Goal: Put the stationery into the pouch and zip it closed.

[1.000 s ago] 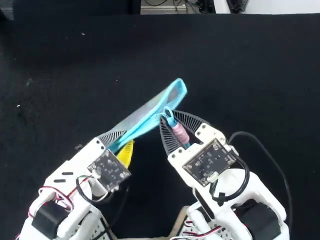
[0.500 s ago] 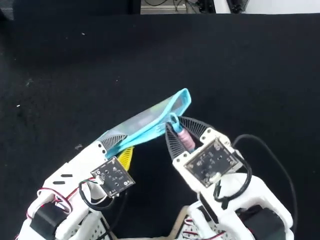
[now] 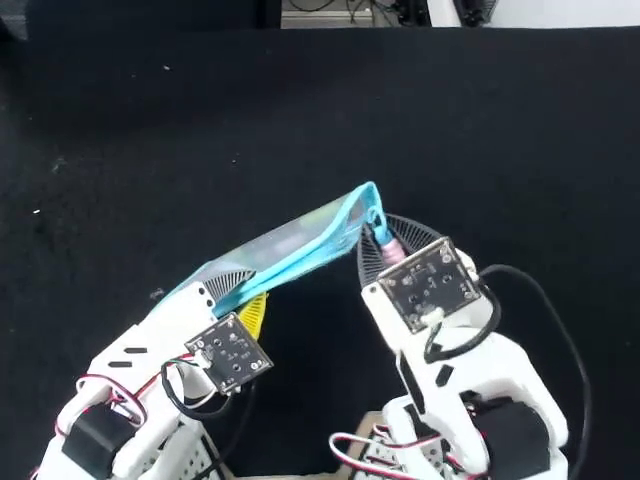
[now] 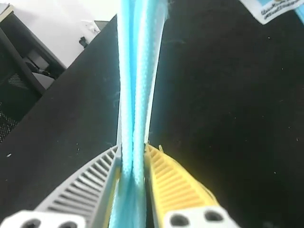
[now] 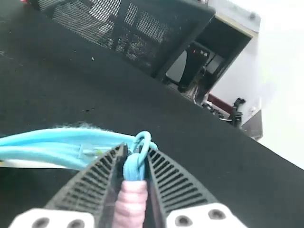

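The blue pouch is held up in the air over the middle of the black table, a bit closer to the near edge where the two arms stand. It does not rest on the table.

The left gripper has its grey and yellow jaws closed tight on one end of the pouch. In the left wrist view the blue edges of the pouch run straight out from between them.

The right gripper is at the other end. Its jaws are closed on the zip pull, a small pink tassel on a blue cord loop.

The pouch looks soft, thin and light. I think it would flop and fold if only one end were held. So it is good to hold it at both ends and keep it stretched flat.

The zip pull is small and its cord is soft, so it could slip out of the jaws. The best place to hold it is close to the zip, and the pull should go straight along the zip line.

I cannot tell what is inside the pouch.
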`<state>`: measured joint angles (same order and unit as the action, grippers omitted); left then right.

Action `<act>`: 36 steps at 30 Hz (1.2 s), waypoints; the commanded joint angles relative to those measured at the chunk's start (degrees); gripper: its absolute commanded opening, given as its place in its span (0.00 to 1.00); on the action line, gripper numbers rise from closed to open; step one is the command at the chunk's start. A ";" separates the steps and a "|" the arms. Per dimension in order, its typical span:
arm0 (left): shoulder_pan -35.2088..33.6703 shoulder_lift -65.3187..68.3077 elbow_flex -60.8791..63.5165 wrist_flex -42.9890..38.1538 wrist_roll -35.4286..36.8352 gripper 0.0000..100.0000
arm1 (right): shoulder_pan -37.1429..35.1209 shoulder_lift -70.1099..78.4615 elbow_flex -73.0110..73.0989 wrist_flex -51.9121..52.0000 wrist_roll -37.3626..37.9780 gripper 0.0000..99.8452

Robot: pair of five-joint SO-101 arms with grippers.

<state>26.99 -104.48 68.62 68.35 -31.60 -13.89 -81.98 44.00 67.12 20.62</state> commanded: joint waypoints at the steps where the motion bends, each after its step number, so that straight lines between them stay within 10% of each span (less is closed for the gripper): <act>1: -1.01 0.09 -1.27 0.97 -0.35 0.03 | 6.07 -0.04 1.36 -2.11 0.26 0.01; 11: -1.01 0.09 -1.63 0.62 -0.26 0.03 | 15.03 0.48 10.77 -6.68 0.26 0.01; 20: -0.66 0.26 -3.12 -3.69 0.70 0.03 | 8.70 0.48 5.23 -4.31 -0.18 0.01; 36: -0.92 0.18 5.58 -25.67 30.51 0.03 | -7.74 4.44 -9.19 -1.32 -3.52 0.01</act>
<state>26.99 -103.60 72.75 45.76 -5.49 -19.25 -81.71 38.11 65.71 19.47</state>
